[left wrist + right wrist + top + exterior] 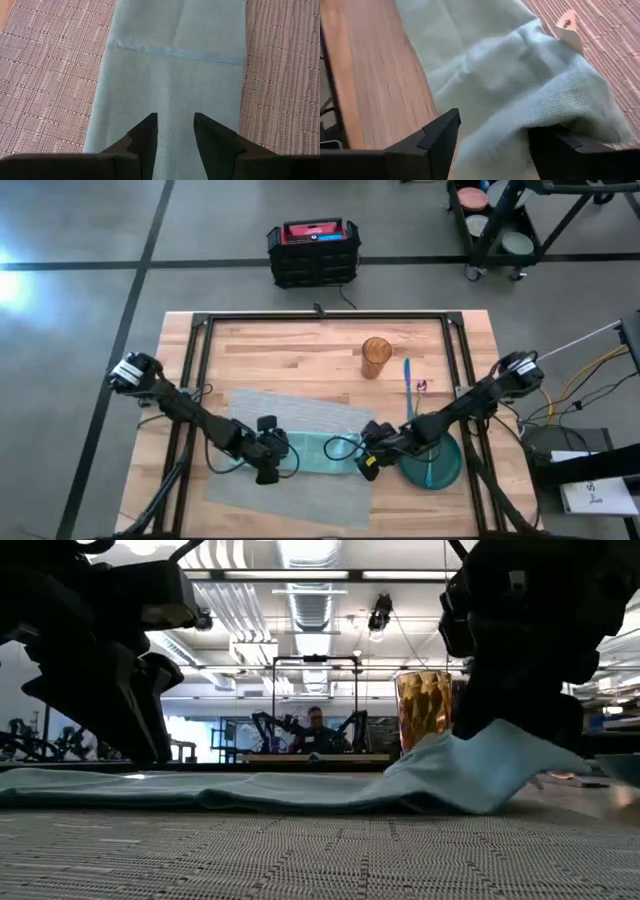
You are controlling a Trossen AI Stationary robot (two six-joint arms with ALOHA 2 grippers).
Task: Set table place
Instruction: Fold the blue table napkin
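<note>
On the wooden table (300,345) lies the grey woven placemat (250,480), the place. A light teal napkin (322,448) is spread lengthwise on it. My left gripper (268,462) stands open over the napkin's left end (170,65), fingers pointing down. My right gripper (368,458) is open at the napkin's right end, which rises in a peak (500,740) while the remainder lies flat (250,790). A dark green plate (448,472) sits at the placemat's right end. My left gripper has a finger (145,137) on each side of the napkin's midline; whether the tips touch the cloth I cannot tell. My right gripper has the napkin's right end (495,115) only draped over one of its two wide-apart fingers, coming from above at a slant. That end is raised off the table and slack.
An amber glass (376,357) stands far right of centre, with a blue utensil (408,388) beside it. Black frame rails (320,320) run along the table's far side and both ends. A tan label (567,25) sticks out of the napkin.
</note>
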